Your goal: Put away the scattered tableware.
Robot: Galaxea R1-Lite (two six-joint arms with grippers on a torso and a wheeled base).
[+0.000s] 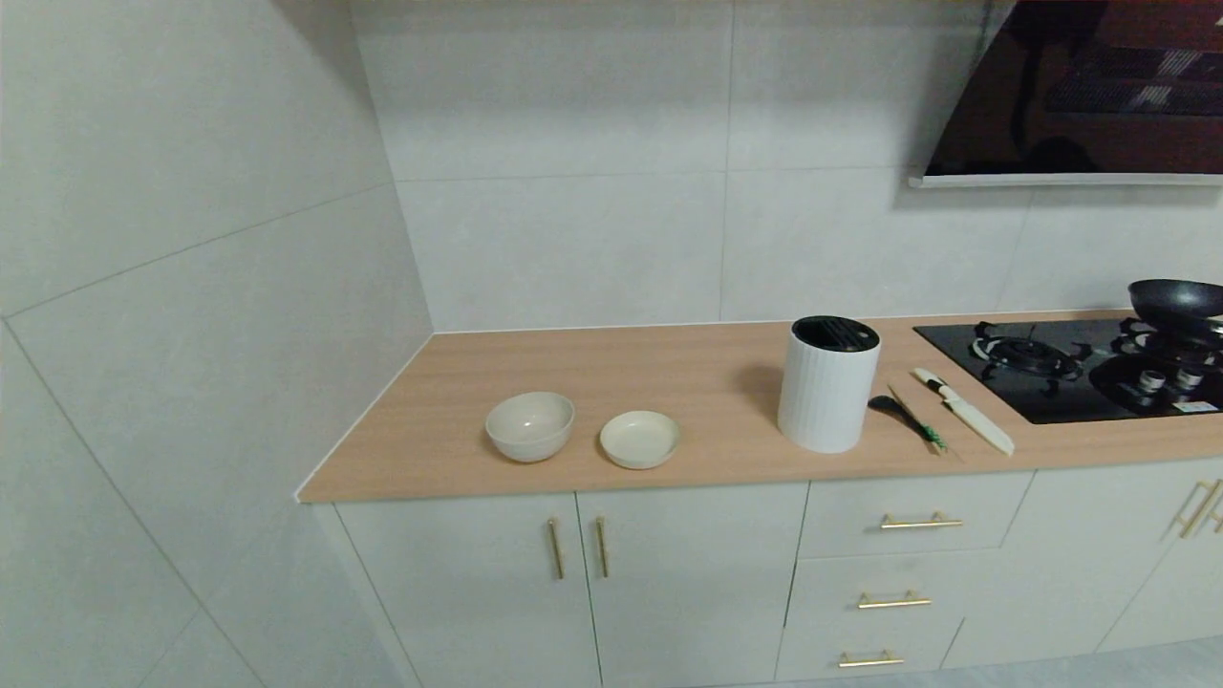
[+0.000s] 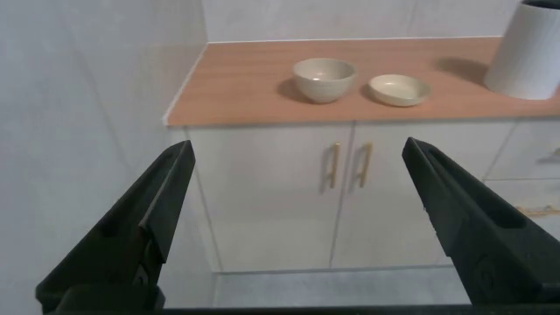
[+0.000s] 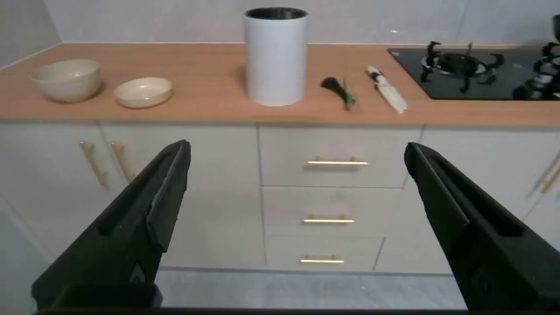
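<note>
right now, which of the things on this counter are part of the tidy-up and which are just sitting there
Part of the job:
deep bowl
shallow dish
black spoon
green-tipped stick
white knife
white utensil holder, likely where the cutlery goes

Just sitting there:
gas hob
black pan
range hood
</note>
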